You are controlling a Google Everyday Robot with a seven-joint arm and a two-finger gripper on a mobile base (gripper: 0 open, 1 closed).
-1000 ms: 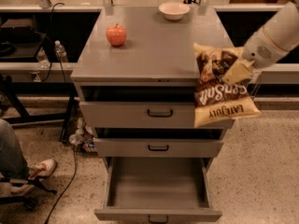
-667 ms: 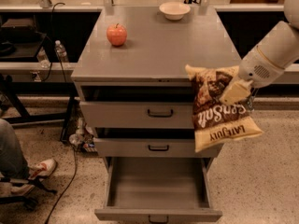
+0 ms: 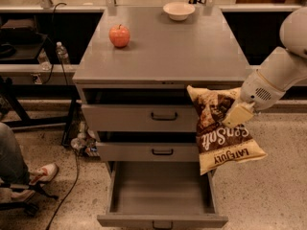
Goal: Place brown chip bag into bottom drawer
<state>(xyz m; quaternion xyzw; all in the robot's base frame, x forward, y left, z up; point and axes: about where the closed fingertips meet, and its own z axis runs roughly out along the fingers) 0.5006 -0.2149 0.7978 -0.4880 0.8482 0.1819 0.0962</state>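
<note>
The brown chip bag [image 3: 221, 132] hangs in the air at the cabinet's right front, dark brown with white script and a pale yellow band at its lower end. My gripper [image 3: 236, 114] is shut on the bag's right upper part, with the white arm reaching in from the right. The bag hangs in front of the two upper drawers' right ends, above the right side of the bottom drawer [image 3: 162, 191]. The bottom drawer is pulled out and its tray looks empty.
A red apple [image 3: 119, 35] and a white bowl [image 3: 179, 10] sit on the grey cabinet top [image 3: 163, 47]. The two upper drawers [image 3: 139, 118] stand slightly ajar. A person's leg and shoe [image 3: 29, 176] and cables lie at the left on the floor.
The arm has lowered the bag and moved it slightly left, from beside the cabinet top down to the level of the upper drawers.
</note>
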